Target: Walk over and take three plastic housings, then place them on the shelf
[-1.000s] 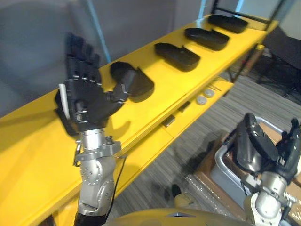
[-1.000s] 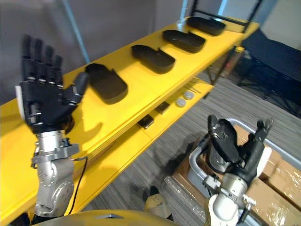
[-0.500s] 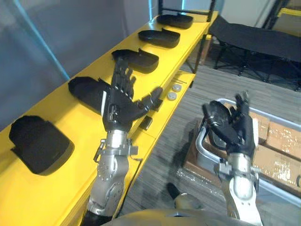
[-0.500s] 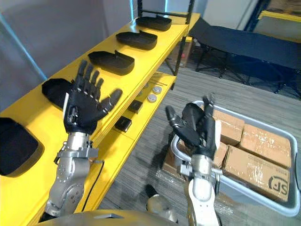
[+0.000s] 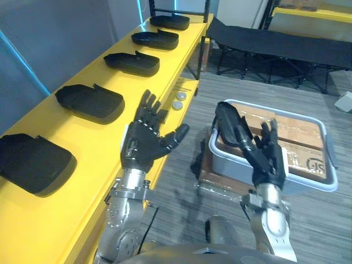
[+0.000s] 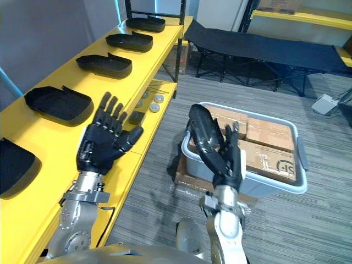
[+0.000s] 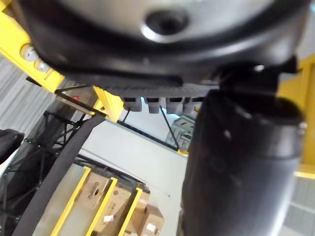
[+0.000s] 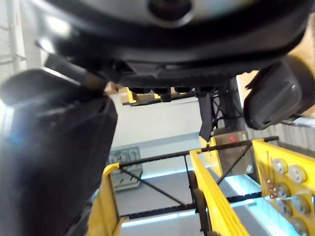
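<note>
Change: my view has swung right along the shelf since half a second ago, and the whole bin is now in sight; the left hand, which was up over the shelf top a second ago, now sits at its front edge.
Left hand [image 5: 146,144]: open and empty, fingers straight and spread, thumb out to the side, raised in front of the shelf's front edge.
Right hand [image 5: 267,159]: raised upright, open and empty in front of the housing [image 5: 232,125], fingers nearly straight.
Housing: dark and glossy, resting in the bin at its left end.
Shelf [image 5: 71,132]: yellow, running away from me on the left.
On the shelf: first housing [image 5: 33,162] nearest me, then second housing [image 5: 91,100], third housing [image 5: 133,62], fourth housing [image 5: 157,38] and fifth housing [image 5: 170,21], in a line, each apart from the next.
Ledge [image 5: 186,94]: lower yellow level below the shelf top, carrying two round discs [image 5: 176,104] and a dark block [image 6: 136,116].
Bin [image 5: 305,183]: grey, on the floor to my right, packed with boxes [image 5: 300,157].
Cot [image 5: 275,43]: black, beyond the bin.
</note>
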Controlling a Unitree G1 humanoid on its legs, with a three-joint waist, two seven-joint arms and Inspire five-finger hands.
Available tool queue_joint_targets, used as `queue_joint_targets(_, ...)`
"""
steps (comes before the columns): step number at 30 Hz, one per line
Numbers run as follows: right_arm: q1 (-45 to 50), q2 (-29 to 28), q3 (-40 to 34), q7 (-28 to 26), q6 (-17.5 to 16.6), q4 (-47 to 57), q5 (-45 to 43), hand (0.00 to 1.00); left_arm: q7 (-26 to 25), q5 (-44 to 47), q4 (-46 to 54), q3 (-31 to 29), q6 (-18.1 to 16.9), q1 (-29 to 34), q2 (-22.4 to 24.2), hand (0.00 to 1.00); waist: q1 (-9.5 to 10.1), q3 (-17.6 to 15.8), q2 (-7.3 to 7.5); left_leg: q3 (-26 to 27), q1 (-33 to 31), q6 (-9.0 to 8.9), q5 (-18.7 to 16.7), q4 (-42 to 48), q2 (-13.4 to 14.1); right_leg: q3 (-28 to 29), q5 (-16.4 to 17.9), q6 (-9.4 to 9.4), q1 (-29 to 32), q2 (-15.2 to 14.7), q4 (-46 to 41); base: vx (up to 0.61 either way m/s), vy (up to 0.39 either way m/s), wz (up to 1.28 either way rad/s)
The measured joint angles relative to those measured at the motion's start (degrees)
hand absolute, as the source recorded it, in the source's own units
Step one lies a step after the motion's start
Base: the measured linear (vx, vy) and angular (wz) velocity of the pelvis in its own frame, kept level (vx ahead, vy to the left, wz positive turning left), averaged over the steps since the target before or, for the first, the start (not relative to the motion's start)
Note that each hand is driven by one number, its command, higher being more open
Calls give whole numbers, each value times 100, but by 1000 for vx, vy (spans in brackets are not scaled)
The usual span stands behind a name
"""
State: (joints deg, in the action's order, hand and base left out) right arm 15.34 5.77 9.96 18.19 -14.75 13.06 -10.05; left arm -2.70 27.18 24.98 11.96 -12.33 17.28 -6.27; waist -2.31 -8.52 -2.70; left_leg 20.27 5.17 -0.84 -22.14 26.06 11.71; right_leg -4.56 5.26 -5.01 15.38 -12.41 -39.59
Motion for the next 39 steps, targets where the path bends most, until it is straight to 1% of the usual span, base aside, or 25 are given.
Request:
queue_joint_targets(2, -258, 3, 187, 40, 12, -259, 84, 100, -55, 18, -27, -182, -1, -5, -8, 100, 78, 24, 50, 21, -57, -53, 26, 103, 185, -14, -10, 4, -92, -289, -144, -1, -228, -30)
queue_joint_targets(3, -371, -28, 298, 47, 64, -429, 86, 100, -60, 174, -84, -287, -6, -6, -47, 100, 98, 52, 128, -11, -109, -177, 75, 165, 346, 72, -259, 119, -250, -464, 18, 21, -275, -18)
queue_joint_targets(4, -366, -69, 311, 47, 97, -462, 92, 100, -37, 325, -106, -317, 7, -5, -72, 100, 117, 80, 204, -56, -126, -300, 87, 183, 406, 187, -736, 63, -342, -509, 237, 43, -449, -15)
queue_joint_targets(5, -278, -136, 242, 85, 164, -501, 199, 100, 260, 1176, -252, -329, 185, -67, -136, 100, 130, 133, 228, -308, -187, -579, 100, 130, 539, 298, -694, 376, -453, -255, 496, 44, -379, -21)
queue_joint_targets(6, -212, -120, 126, 98, 187, -575, 303, 100, 442, 1715, -470, -231, 343, -130, -129, 100, 141, 154, 126, -411, -162, -757, 228, -73, 661, 353, -564, 504, -448, -103, 608, 57, -456, -30)
queue_joint_targets(7, -106, -114, -22, 97, 197, -644, 303, 100, 583, 2198, -752, -25, 497, -179, -147, 100, 74, 181, 129, -388, -135, -960, 379, -279, 743, 336, -278, 867, -482, -10, 767, 59, -371, -48)
queue_joint_targets(8, 3, -97, -158, 80, 214, -664, 306, 100, 607, 2343, -1065, 174, 589, -175, -139, 100, 13, 173, 171, -244, -17, -1077, 441, -406, 763, 286, 73, 1388, -601, -7, 921, 58, -357, -52)
queue_joint_targets(9, 49, -74, -231, 56, 234, -665, 305, 100, 595, 2413, -1261, 251, 627, -175, -111, 100, -15, 173, 170, -154, 61, -1112, 461, -436, 779, 199, 234, 1512, -667, 4, 1030, 60, -316, -60)
queue_joint_targets(10, 79, 1, -329, 2, 266, -664, 303, 100, 566, 2413, -1559, 367, 657, -171, -38, 100, -90, 171, 147, -106, 124, -1131, 507, -437, 847, 62, 437, 1505, -746, 62, 1175, 58, -294, -57)
queue_joint_targets(11, 139, 175, -501, -135, 282, -660, 295, 100, 452, 2413, -1944, 422, 704, -172, 89, 100, -217, 167, 102, -149, 112, -1000, 589, -393, 928, -97, 610, 1465, -844, 148, 1371, 77, -363, -49)
queue_joint_targets(13, 369, 415, -875, -341, 300, -619, 301, 100, 292, 2419, -2496, 413, 741, -234, 292, 100, -428, 114, 95, -343, -153, -505, 904, -49, 1021, -183, 670, 1385, -880, 247, 1505, 56, -296, -14)
queue_joint_targets(14, 664, 467, -1188, -444, 303, -501, 296, 100, 266, 2421, -2853, 403, 743, -298, 298, 100, -522, 44, 130, -251, -362, -162, 1266, 301, 1085, -260, 661, 1300, -974, 226, 1601, 44, -259, 14)
queue_joint_targets(15, 835, 469, -1336, -496, 302, -429, 274, 100, 253, 2407, -3043, 368, 743, -300, 293, 100, -583, -8, 165, -165, -442, -102, 1473, 453, 1108, -304, 649, 1229, -1086, 182, 1700, 41, -226, 15)
queue_joint_targets(16, 1039, 472, -1578, -533, 293, -336, 201, 100, 245, 2392, -3265, 344, 743, -286, 316, 100, -592, -43, 179, -86, -479, -233, 1391, 468, 1038, -324, 640, 1175, -1164, 109, 1797, 37, -147, 3)
queue_joint_targets(17, 1124, 518, -1822, -545, 284, -341, 43, 100, 245, 2384, -3379, 317, 743, -229, 320, 100, -578, -70, 94, -84, -540, -292, 1205, 374, 810, -325, 622, 1140, -1217, 92, 1887, 18, -63, -4)
queue_joint_targets(20, 1060, 581, -1995, -647, 284, -554, 23, 100, 208, 1913, -3480, -3, 745, 51, 304, 100, -416, -87, -28, -377, -600, -155, 988, -216, 86, -278, 600, 1124, -1173, 82, 1978, -17, 18, -19)
queue_joint_targets(22, 887, 611, -1838, -706, 283, -897, 26, 100, 69, 1562, -3726, -257, 747, 93, 303, 100, -239, -48, -37, -772, -353, -266, 929, -931, -132, -196, 553, 1202, -1037, 99, 2004, -45, 60, -20)
queue_joint_targets(23, 643, 615, -1761, -714, 286, -1181, 43, 100, -8, 1391, -3929, -397, 746, 80, 291, 100, -171, -54, -32, -783, -276, -478, 1000, -1173, -194, -133, 477, 1245, -984, 120, 2053, -64, 89, -25)
queue_joint_targets(24, 318, 612, -1605, -707, 389, -1555, 71, 100, -180, 985, -4266, -539, 754, 75, 279, 100, -85, -62, -21, -742, -271, -557, 1053, -1228, -236, -109, 282, 1300, -1030, 102, 2246, -82, 135, -20)
queue_joint_targets(27, -629, 620, -1237, -655, 633, -2567, 205, 100, -658, 33, -4994, -631, 770, 100, 5, 100, 137, -165, 142, -763, -329, -530, 1038, -1107, -335, -161, -178, 1403, -1321, 23, 2884, -83, 145, -3)
queue_joint_targets(29, -1058, 650, -1218, -638, 716, -2825, 308, 100, -687, -326, -5040, -728, 772, 133, -94, 100, 274, -230, 221, -869, -596, -472, 1005, -908, -353, -272, -408, 1408, -1349, 7, 3169, -127, 111, 23)
queue_joint_targets(32, -2540, 1115, -1217, -573, 905, -3572, 288, 100, -673, -624, -5032, -854, 746, -61, -218, 100, 388, -647, 275, -1147, -1203, -378, 931, -392, -359, -604, -757, 1375, -1344, 4, 3572, -173, 58, 37)
queue_joint_targets(34, -4183, 1927, -1218, -435, 1027, -4603, 281, 100, -352, -752, -5029, -813, 737, -431, -271, 100, 569, -1111, 99, -1347, -1748, -341, 862, 47, -367, -779, -978, 1363, -1169, 6, 3689, -272, 84, 33)
queue_joint_targets(38, -5922, 2858, -865, -153, 1109, -5684, 281, 100, -30, -949, -5103, -400, 698, -554, -274, 100, 826, -1555, -223, -1589, -2181, -277, 907, 308, -437, -934, -1112, 1407, -999, -11, 3695, -139, 67, 24)
queue_joint_targets(39, -6171, 2941, -751, 31, 1147, -5844, 299, 100, 18, -927, -5239, -287, 674, -538, -268, 100, 914, -1569, -235, -1624, -2236, -272, 943, 315, -448, -955, -1122, 1420, -956, -11, 3697, -42, 37, 19)
